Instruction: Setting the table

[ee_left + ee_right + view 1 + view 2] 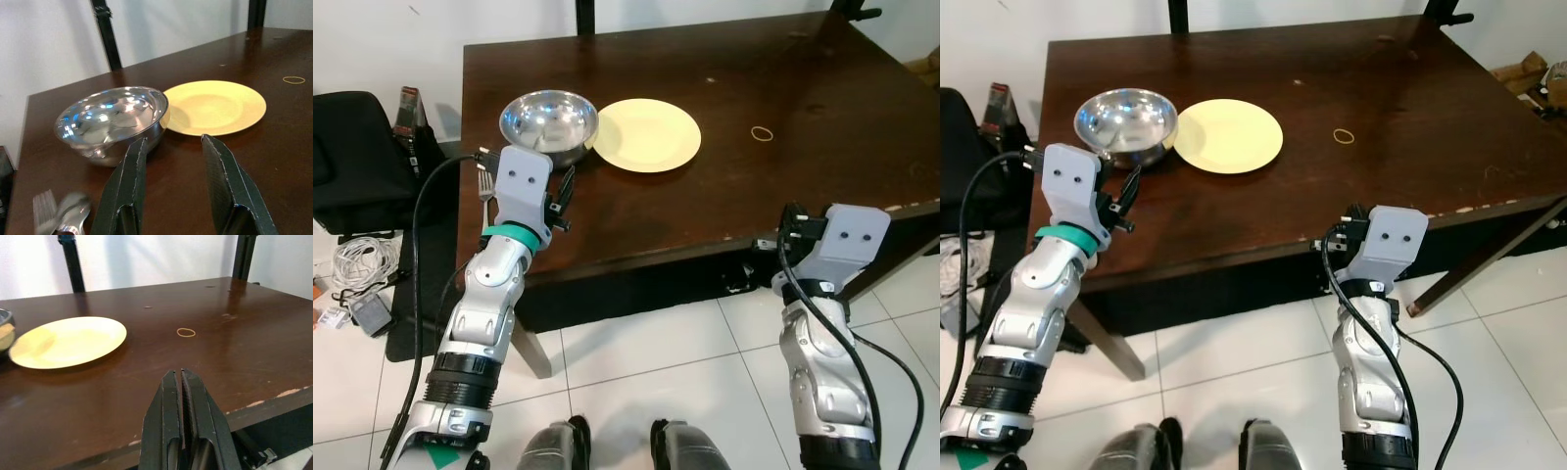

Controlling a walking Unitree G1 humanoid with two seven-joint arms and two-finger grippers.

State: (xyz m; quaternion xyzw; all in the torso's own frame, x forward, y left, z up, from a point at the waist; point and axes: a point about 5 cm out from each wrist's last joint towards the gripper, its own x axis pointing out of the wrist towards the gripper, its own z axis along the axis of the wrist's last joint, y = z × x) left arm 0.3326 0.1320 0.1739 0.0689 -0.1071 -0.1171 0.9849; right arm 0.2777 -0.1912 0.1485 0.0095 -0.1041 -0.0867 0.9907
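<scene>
A steel bowl (549,122) and a yellow plate (647,134) sit side by side on the dark wooden table (783,147), the bowl's rim touching the plate. A fork (485,186) and a spoon (73,215) lie near the table's left edge. My left gripper (563,196) hovers over the table just in front of the bowl, open, nothing between its fingers (128,186). My right gripper (181,382) is shut and empty, held at the table's front edge, right of the plate.
A small rubber band (762,133) lies on the table right of the plate. A black bag (357,157) and white cables (362,259) sit on the floor at the left. White tiled floor (656,362) lies below the table's front edge.
</scene>
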